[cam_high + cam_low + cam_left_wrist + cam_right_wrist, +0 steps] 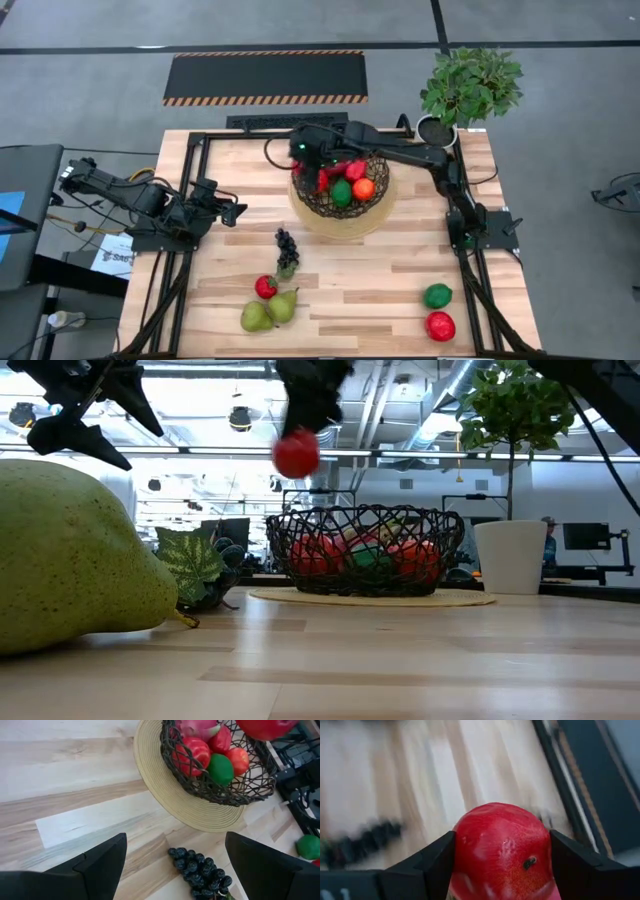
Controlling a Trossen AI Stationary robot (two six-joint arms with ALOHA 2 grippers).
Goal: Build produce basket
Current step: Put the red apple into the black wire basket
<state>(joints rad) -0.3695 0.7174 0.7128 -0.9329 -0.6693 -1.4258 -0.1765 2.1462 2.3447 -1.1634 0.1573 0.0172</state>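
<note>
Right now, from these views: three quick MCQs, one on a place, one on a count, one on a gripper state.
1. Where are the dark grapes?
A. In the basket
B. On the table, nearer the front edge than the basket
C. Beside the potted plant

2. How many green pears lie on the table?
A. One
B. Two
C. Four

3. What is the right gripper doing?
A. Hanging open and empty
B. Pressed on the tabletop
C. Shut on a red round fruit above the basket

Key: 1 B, the high view shows them on bare wood. 2 B, two pears lie together. 3 C, fingers flank the fruit in the right wrist view.
</note>
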